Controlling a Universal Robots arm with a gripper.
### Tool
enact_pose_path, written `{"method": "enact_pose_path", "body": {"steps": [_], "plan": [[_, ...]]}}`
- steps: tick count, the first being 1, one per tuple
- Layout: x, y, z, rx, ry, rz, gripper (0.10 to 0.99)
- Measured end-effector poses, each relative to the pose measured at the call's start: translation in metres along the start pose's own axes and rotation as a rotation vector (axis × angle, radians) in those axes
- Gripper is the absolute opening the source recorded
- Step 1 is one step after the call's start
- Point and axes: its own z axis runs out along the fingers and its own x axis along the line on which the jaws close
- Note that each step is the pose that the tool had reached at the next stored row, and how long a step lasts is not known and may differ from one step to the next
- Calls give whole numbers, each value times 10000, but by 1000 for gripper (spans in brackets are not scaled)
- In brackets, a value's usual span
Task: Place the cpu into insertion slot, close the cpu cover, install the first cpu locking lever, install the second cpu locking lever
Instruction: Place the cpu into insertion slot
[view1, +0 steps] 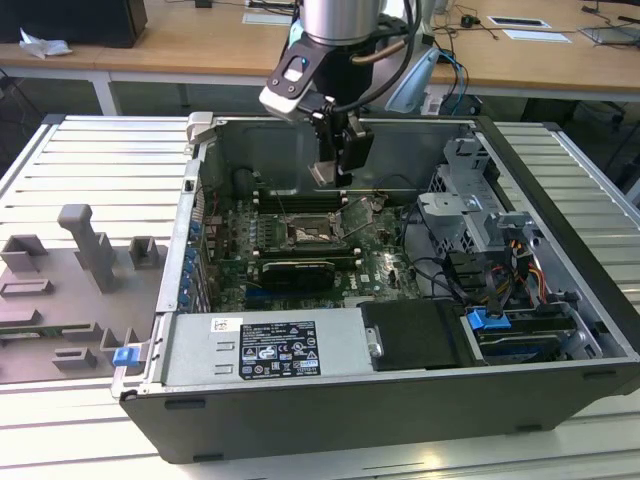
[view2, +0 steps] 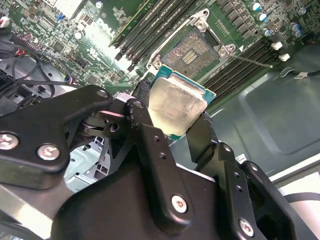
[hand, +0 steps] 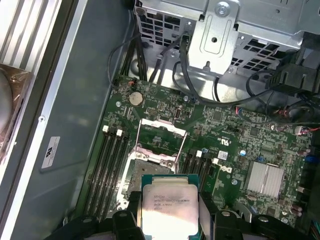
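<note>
**A:** Silver-grey metal top, green rim: that's the cpu (view2: 176, 107). The gripper (view1: 338, 165) pinches it by two opposite edges, its jaws closed to the chip's width.

**B:** Where is it in the exterior view?

**A:** Upper middle of the frame, hanging inside the open computer case (view1: 300, 430), well above the motherboard (view1: 228, 268). The insertion slot (view1: 308, 236) lies below it, near the frame's centre, and looks bare.

**B:** And the cpu cover?

**A:** In the first wrist view, the cpu cover (hand: 162, 125) is swung back off the insertion slot. In the second wrist view, a thin locking lever (view2: 254, 60) stands free beside the slot, unlatched.

**B:** So how far along?

**A:** Barely begun, I'd judge. The chip is in hand above the board but not yet seated. The cover is open and no lever looks hooked, so seating, closing and latching are unfinished.
</note>
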Motion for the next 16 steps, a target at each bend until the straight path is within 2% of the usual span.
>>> {"method": "enact_pose_path", "body": {"steps": [6, 16], "plan": [[-1, -5, 60, 0, -3, 21, 541], [-1, -8, 85, -1, -18, 144, 541]]}}
